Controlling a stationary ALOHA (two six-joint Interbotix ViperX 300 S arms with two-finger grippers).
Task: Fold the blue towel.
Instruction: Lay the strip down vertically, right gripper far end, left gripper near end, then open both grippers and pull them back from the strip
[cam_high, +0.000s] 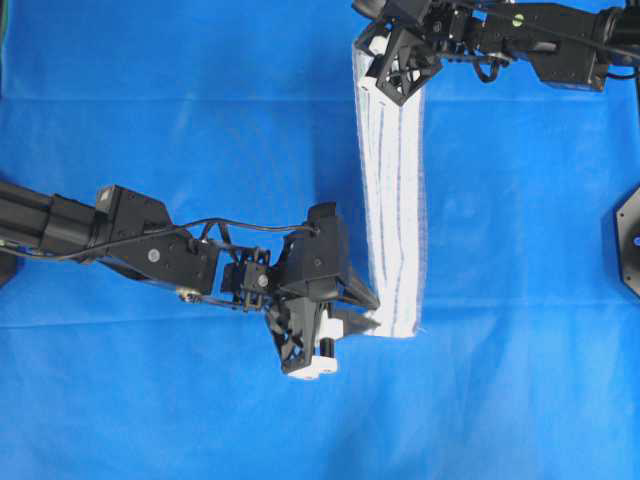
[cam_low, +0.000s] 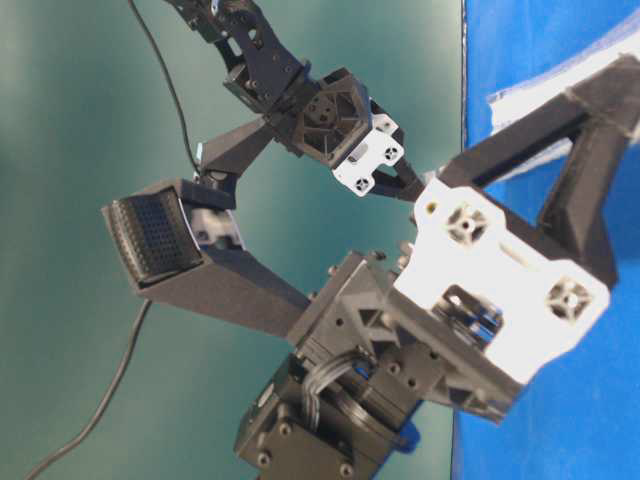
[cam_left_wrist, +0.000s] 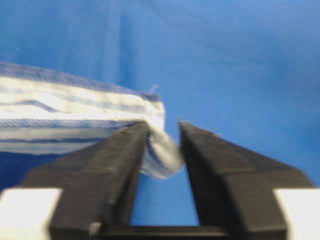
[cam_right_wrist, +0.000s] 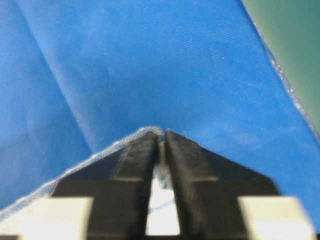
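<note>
**A:** Where was the blue towel (cam_high: 393, 190)?

**B:** It hung over the blue table cloth (cam_high: 180, 110) covering the surface, folded into a long narrow strip. In the overhead view the strip ran from the top edge, right of centre, down toward the lower middle. It was white with thin blue stripes along its length.

**A:** And the left gripper (cam_high: 372, 312)?

**B:** It reached in from the left to the strip's lower end. In the left wrist view its black fingers (cam_left_wrist: 125, 150) stood a little apart, with the towel's corner (cam_left_wrist: 162, 152) pinched between them. That view was blurred, but I could tell that both fingers touched the cloth.

**A:** The right gripper (cam_high: 372, 75)?

**B:** It came in from the top right and sat over the strip's upper end. In the right wrist view its fingers (cam_right_wrist: 142, 150) were nearly together at the tips, with a thin edge of towel between them. They pinched it.
</note>
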